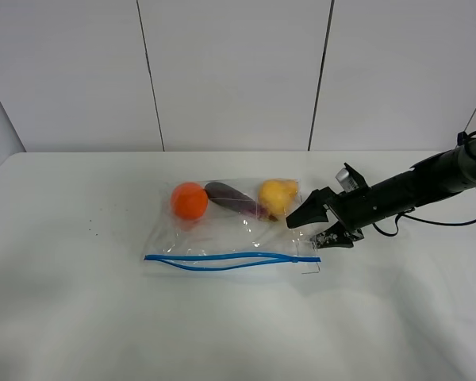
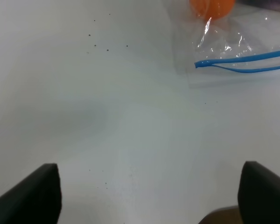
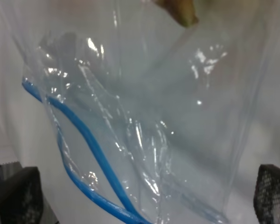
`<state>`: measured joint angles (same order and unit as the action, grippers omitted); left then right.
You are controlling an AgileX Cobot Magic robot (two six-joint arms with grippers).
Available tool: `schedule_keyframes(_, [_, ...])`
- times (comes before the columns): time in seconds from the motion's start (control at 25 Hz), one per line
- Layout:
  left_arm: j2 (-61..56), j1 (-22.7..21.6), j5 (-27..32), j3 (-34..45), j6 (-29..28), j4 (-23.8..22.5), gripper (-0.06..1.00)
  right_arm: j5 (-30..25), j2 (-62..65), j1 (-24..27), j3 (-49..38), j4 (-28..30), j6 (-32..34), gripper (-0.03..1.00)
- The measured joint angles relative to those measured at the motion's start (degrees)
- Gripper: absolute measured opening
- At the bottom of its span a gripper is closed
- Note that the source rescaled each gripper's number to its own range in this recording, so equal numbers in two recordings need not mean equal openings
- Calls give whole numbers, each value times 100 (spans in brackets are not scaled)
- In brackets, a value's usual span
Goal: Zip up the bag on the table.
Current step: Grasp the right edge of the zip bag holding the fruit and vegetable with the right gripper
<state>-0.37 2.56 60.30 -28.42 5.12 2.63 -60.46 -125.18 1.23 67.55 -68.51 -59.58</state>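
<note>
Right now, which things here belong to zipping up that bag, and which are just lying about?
In the job: clear crinkly plastic zip bag; its blue zipper strip, gaping; open right gripper beside its end; white table.
Lying about: round orange fruit, dark purple vegetable, yellow fruit, all inside the bag; open left gripper, apart.

Clear bag — blue zipper strip, orange, purple, yellow produce, white table

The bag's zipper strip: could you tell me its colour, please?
Blue strip, best in exterior high view.
</note>
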Motion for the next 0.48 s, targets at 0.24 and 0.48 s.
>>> schedule_keyframes(0.24, [0,0,0,0,0,0,100,-209,-242,0,7,37,24,100])
schedule_keyframes(0.48, [0,0,0,0,0,0,100,-269,-319,0,7,78,44,84])
